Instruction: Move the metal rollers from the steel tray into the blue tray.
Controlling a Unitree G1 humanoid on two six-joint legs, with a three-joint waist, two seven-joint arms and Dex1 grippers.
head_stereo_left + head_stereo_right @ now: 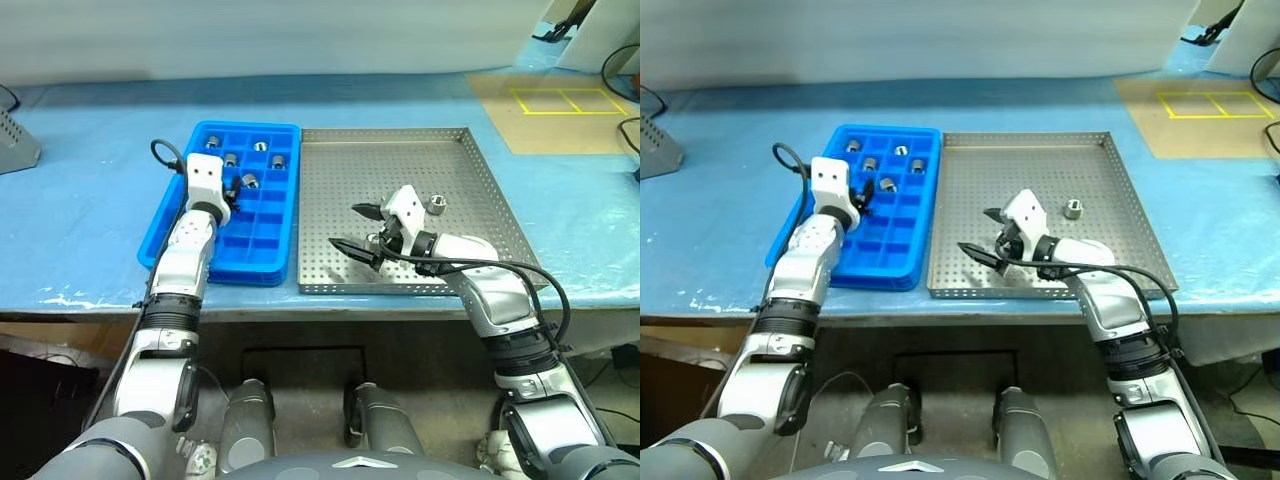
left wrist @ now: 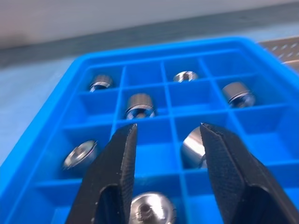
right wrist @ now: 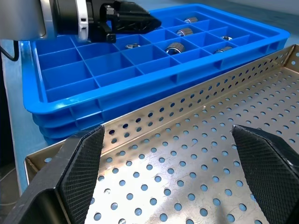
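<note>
Nearest you, your right gripper (image 1: 358, 228) hangs low over the near edge of the steel tray (image 1: 340, 160), its two black fingers spread wide apart and holding nothing. Further in, your left gripper (image 2: 166, 140) sits over the middle of the blue tray (image 1: 268, 262), which lies along the steel tray's left rim, and its fingers stand parted with nothing between them, one of the metal rollers (image 2: 148, 210) lying in the compartment just beneath. Beyond that, several more rollers rest in the blue tray's far compartments, while at least two rollers remain on the steel tray's perforated floor, one of them toward its right rim.
</note>
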